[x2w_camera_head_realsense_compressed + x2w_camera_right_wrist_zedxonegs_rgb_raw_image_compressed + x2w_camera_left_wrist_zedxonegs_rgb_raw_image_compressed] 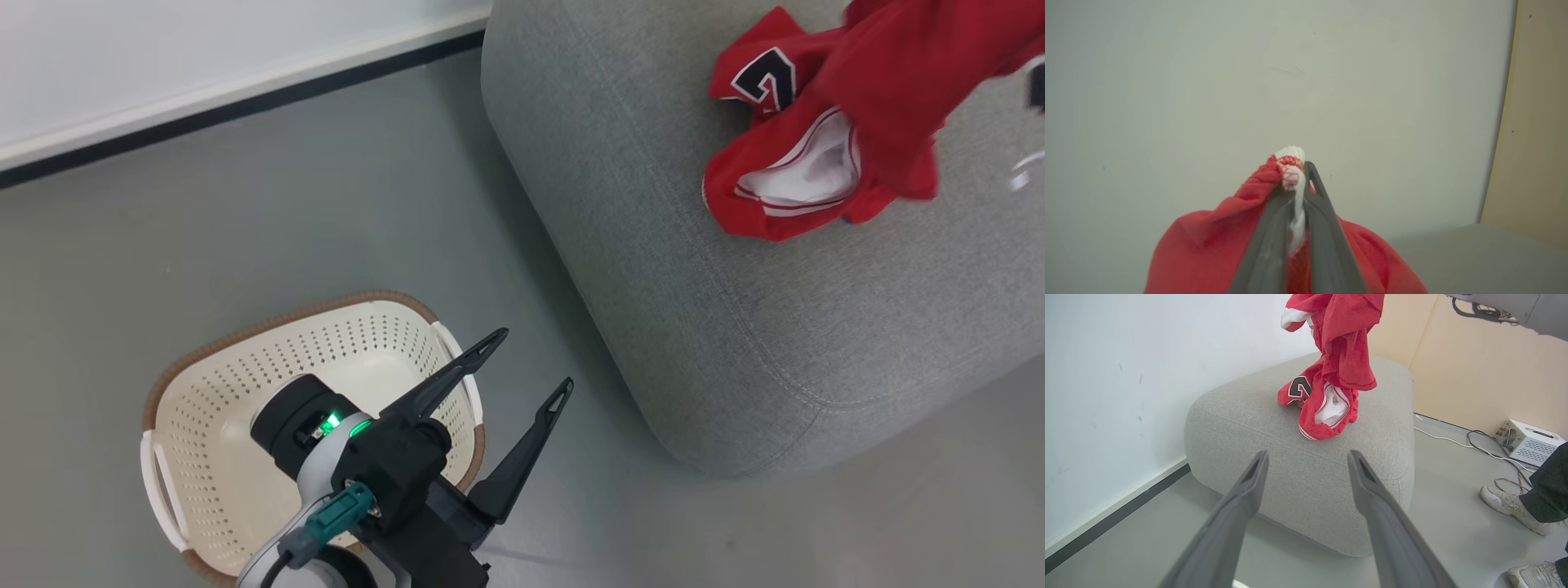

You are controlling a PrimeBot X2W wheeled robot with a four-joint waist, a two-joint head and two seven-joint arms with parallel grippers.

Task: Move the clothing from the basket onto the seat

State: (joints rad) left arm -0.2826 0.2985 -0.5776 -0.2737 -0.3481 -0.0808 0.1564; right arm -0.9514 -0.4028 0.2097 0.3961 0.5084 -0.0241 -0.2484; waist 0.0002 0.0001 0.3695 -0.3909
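Up close, the left gripper [533, 358], fingers spread wide and holding nothing, hovers by the rim of the basket [245, 359] on the floor. Beyond it is the seat [694, 327]. The numbered jersey [784, 175] lies crumpled on top, white lining showing. Above it hangs the second garment [1347, 343], draping down to the jersey, its white-trimmed edge pinched tight between the right gripper [1296, 179] fingers.

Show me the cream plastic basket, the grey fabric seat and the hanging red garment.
cream plastic basket [220, 425], head view, bare inner wall
grey fabric seat [1306, 490], left wrist view, front side
hanging red garment [1347, 347], left wrist view, draped middle
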